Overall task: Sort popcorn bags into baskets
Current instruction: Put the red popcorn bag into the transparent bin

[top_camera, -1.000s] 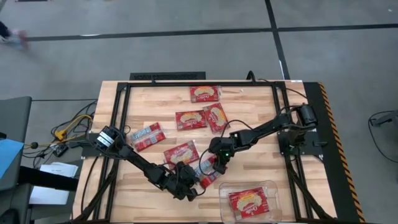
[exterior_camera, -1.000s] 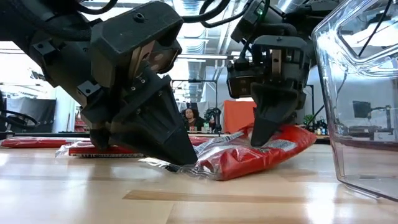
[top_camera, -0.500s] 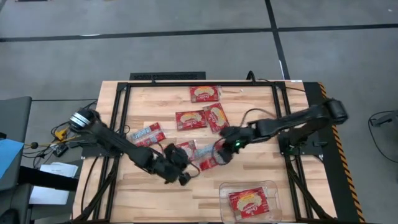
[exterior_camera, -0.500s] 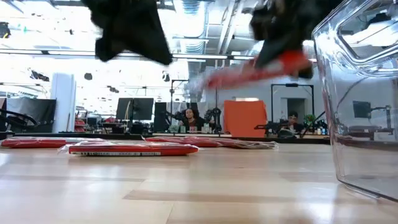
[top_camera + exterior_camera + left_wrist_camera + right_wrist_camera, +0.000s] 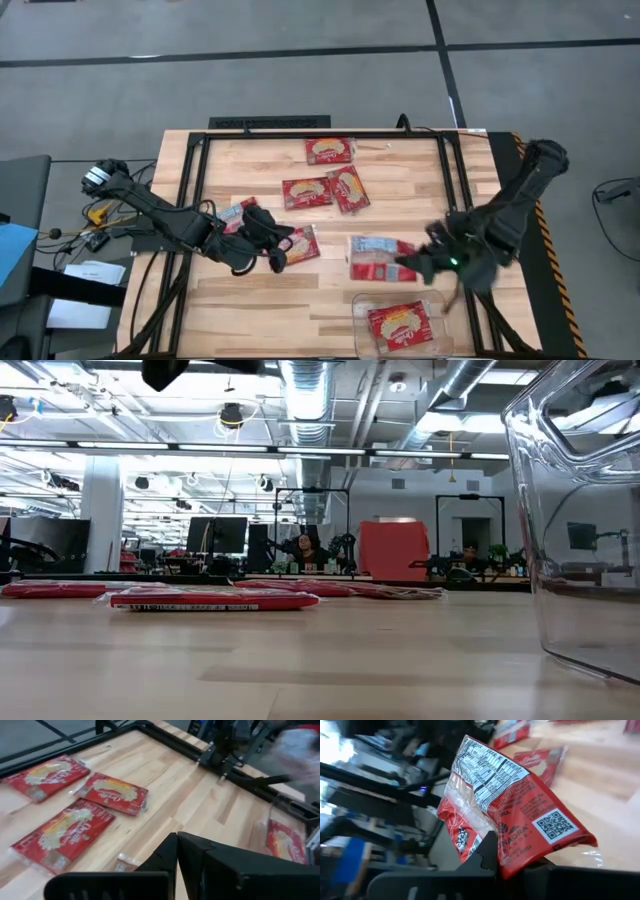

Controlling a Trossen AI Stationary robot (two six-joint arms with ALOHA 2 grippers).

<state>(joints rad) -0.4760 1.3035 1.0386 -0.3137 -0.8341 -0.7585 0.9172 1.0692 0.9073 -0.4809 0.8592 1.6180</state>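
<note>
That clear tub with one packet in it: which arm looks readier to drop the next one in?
The right one. Its gripper holds a popcorn bag high over the table behind the tub; the left gripper is shut and empty, farther away.

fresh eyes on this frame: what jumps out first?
The right gripper stands out: it holds a red popcorn bag in its jaws, back side up, high over the table beyond the clear basket at the table's near right, which already holds one bag. The left gripper, jaws shut and empty, sits mid-left among loose bags.
</note>
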